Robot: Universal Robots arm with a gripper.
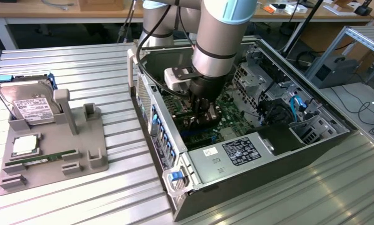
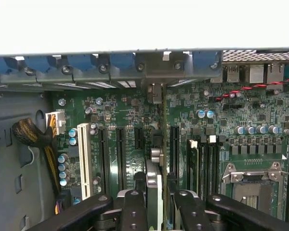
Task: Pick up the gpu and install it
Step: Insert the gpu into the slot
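Arm: one grey robot arm reaches down into the open computer case from above.
Gripper: the gripper is low over the green motherboard, inside the case.
Fingers: two black fingers stand narrow and hold the gpu between them.
Gpu: it is seen edge-on, a thin card upright between the fingers, above the row of long black slots in the middle of the motherboard. If it already touches a slot, I cannot tell.
Edges and room: the case wall with blue clips is near in front of the card; a white slot and black slots stand close on both sides, so the room is tight.
Count on the holder: one grey holder lies on the exterior view's left, well apart from the case, with one hard drive, one memory stick and one square chip.
Surface: the bench is made of ribbed metal profiles.
Room: wooden tables and cables stand behind.
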